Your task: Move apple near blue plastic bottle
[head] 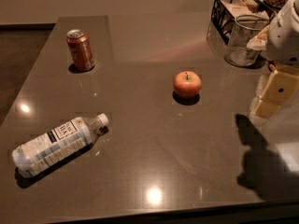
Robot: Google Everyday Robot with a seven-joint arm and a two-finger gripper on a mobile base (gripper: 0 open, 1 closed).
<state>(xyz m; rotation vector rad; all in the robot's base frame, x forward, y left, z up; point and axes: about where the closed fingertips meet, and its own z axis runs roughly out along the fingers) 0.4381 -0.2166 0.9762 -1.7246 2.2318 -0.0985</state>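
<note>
Hovering at the frame's right edge, the hand [275, 94] is being held clear of the central apple [187, 84]. Its grip cannot be told.

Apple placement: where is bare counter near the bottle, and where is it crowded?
Bare counter spans from the blue plastic bottle to the apple, and between bottle and soda can. Crowded only at the far right: glass jar, wire basket, with the gripper just in front of them.
</note>
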